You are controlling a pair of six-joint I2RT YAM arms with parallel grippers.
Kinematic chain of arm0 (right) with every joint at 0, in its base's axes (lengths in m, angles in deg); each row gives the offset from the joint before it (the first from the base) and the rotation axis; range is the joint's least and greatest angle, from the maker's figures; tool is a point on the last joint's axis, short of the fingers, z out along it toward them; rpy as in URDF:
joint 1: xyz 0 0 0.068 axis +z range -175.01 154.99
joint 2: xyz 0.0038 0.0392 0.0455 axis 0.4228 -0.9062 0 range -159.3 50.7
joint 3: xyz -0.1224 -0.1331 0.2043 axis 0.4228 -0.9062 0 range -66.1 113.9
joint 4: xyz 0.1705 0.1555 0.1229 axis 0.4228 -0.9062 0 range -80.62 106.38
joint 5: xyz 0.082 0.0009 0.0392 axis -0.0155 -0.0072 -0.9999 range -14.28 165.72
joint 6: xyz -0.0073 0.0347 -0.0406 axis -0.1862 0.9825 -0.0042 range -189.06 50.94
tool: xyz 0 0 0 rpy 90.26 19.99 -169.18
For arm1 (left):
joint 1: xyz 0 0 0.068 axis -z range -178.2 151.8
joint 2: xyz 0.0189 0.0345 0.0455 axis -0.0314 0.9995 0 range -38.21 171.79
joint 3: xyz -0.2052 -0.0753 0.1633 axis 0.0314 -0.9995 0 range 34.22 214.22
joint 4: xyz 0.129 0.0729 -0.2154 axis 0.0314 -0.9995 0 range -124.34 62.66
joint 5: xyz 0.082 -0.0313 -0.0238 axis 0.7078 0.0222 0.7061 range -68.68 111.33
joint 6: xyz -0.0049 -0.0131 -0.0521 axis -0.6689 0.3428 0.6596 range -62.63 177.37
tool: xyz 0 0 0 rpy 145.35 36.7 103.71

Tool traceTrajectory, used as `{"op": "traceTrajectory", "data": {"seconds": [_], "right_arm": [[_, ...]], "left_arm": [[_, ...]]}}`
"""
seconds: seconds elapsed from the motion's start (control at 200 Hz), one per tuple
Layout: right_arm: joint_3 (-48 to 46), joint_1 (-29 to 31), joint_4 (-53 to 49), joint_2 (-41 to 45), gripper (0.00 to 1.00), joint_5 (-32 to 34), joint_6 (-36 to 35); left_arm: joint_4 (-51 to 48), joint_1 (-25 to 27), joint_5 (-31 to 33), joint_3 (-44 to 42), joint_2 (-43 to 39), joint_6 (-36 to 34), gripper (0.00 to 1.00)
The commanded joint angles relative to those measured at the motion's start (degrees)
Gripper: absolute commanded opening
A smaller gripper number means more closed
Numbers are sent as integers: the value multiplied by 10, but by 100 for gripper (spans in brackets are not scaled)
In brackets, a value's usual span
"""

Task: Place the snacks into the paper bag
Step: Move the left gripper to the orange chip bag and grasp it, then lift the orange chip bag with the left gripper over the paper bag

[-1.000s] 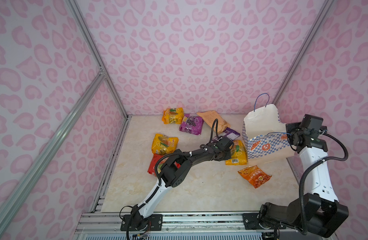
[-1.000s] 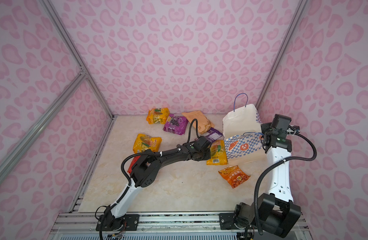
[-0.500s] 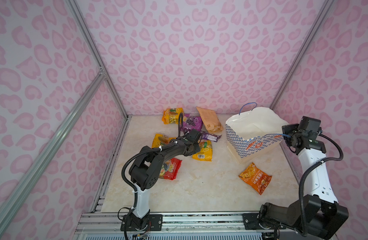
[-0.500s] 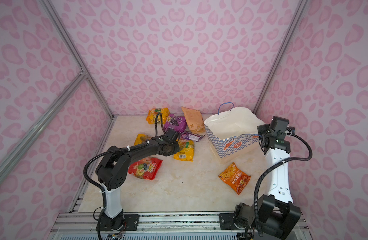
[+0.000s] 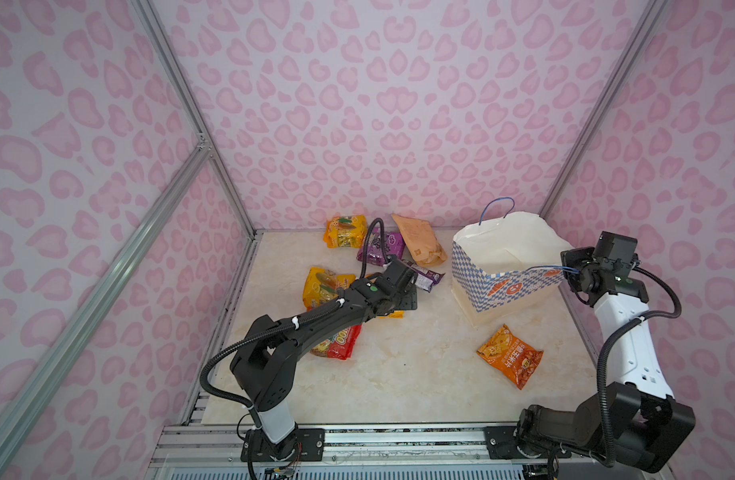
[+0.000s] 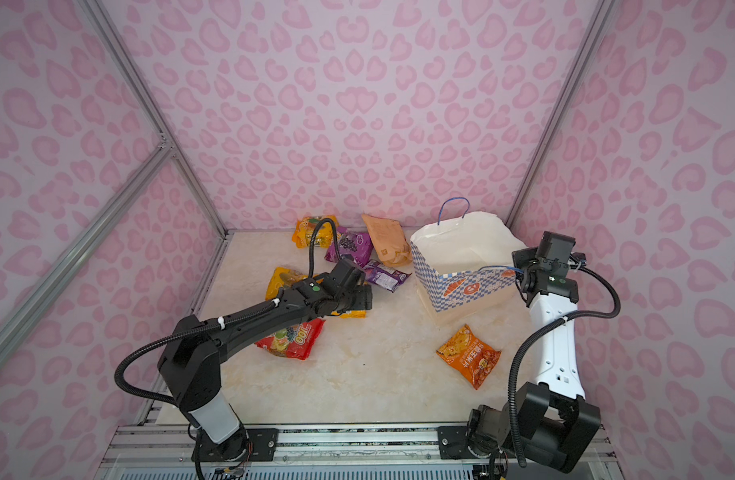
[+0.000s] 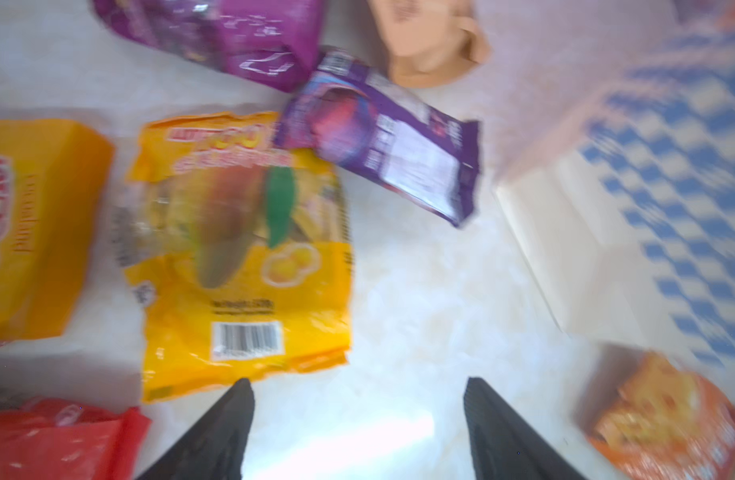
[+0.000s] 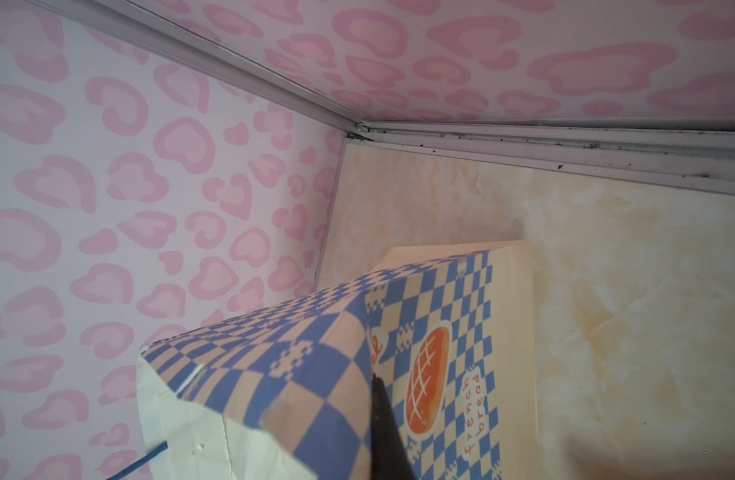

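Left wrist view: left gripper (image 7: 356,380) spread wide and empty, hanging over bare marble floor (image 7: 420,291). One fingertip sits at the barcode end of the yellow packet (image 7: 241,257); the other is over bare floor. Judged step: pick the orange packet in front of the bag next. The yellow packet's long axis runs from the barcode end, nearest the fingers, to the printed header end farthest from them, so the fingers' closing line lies across its width. The picture is blurred, so fine print is unreadable. A purple packet (image 7: 382,158) overlaps the header corner. To do the step well, shift sideways until the orange packet is centred between the fingers, come down on it, and pinch the crinkly film into a ridge rather than scrape the floor. In a top view the left gripper (image 5: 407,297) covers most of the yellow packet, mid-floor among the loose snacks and well apart from the paper bag (image 5: 511,286). The bag stands on its cream base at the right rear, leaning, with its mouth up and open. Its white inside shows and no packet is visible in it. The right gripper (image 5: 573,270) is pressed together on the bag's near rim by a blue cord handle (image 5: 553,269). Judged: it should hold steady so the mouth stays wide for the drop. An orange packet (image 5: 509,361) lies alone in front of the bag.
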Motion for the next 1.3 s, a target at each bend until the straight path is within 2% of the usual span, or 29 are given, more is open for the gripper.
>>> {"op": "traceTrajectory", "data": {"seconds": [0.0, 0.15, 0.305, 0.4, 0.58, 0.72, 0.87, 0.95, 1.17, 1.295], "right_arm": [[3, 1, 14, -5, 0, 0, -3], [-8, 0, 19, -11, 0, -16, 2], [-16, 2, 18, -4, 0, -20, -2], [-14, 2, 13, 0, 0, -20, -8], [-14, 0, 7, 8, 0, -20, -12], [-17, -1, 9, 7, 0, -27, -10], [-19, 0, 11, 5, 0, -36, -8], [-22, 0, 13, 6, 0, -39, -8], [-23, -1, 7, 10, 0, -34, -8], [-20, -1, 6, 11, 0, -34, -7]], "left_arm": [[27, 53, -76, 8, 28, -69, 81], [44, 126, -174, 79, 126, -145, 82], [89, 147, -269, 140, 211, -162, 83], [110, 147, -308, 176, 256, -141, 82], [114, 147, -318, 230, 319, -109, 77], [110, 147, -281, 237, 341, -98, 74], [119, 141, -256, 231, 348, -93, 76], [126, 136, -279, 235, 356, -90, 75], [146, 136, -365, 232, 363, -87, 64], [146, 138, -385, 220, 355, -85, 56]]}}
